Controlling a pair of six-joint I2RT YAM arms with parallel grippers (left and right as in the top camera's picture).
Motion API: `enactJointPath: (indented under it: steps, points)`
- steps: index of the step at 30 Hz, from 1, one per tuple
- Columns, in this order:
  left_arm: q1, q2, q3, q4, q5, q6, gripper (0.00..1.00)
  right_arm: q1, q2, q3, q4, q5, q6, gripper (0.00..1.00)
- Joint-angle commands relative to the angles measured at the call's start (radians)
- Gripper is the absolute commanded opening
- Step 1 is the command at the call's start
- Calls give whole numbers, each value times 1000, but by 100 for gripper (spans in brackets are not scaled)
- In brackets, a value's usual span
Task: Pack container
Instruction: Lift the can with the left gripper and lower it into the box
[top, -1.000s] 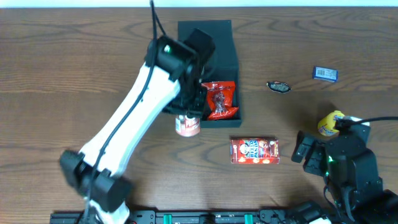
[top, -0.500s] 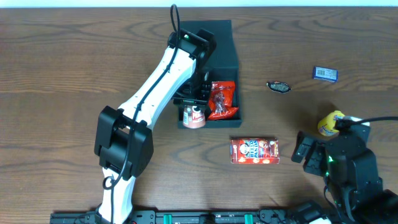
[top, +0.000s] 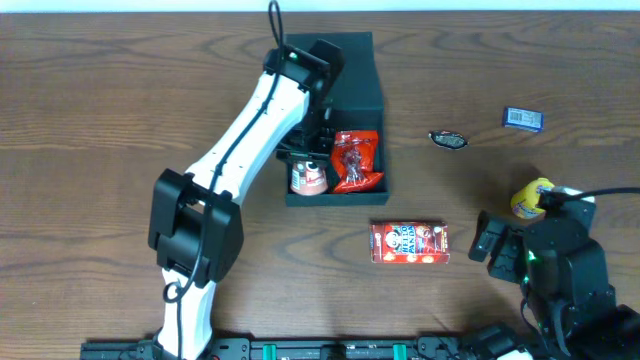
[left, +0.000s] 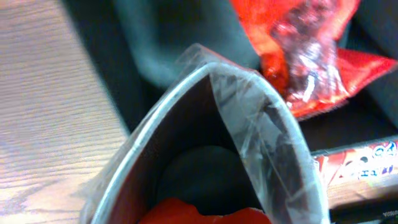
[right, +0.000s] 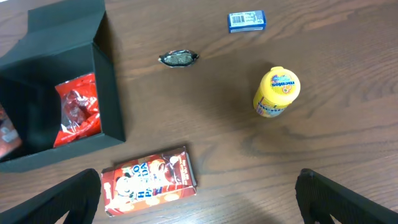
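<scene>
L gripper (top: 311, 168) grips foil-lidded cup (top: 309, 181) in container (top: 362, 92), fingers hidden; R gripper (right: 199, 196) spread wide.

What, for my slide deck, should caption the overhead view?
Left gripper holds a snack cup inside the dark container, beside a red snack bag.

1. The dark teal-green matte square cardboard box (top: 365, 92) is set flat on the brown wooden table (top: 100, 100), far-centre in the overhead view.
2. Its hinged flat lid (top: 330, 42) is opened at the far side.
3. A red crinkly snack bag (top: 355, 160) is seen inside, near the right wall.
</scene>
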Motion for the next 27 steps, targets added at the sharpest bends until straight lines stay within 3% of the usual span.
enactJointPath:
  steps: [1,25,27]
  points:
    - [38,10,18,-15,-10,-8,41,8,1,0,0,16,6,99]
    - [-12,187,18,-45,-21,-3,31,8,1,0,-1,17,6,99]
    - [-12,187,18,-44,-26,-4,41,8,1,0,-1,17,6,99]
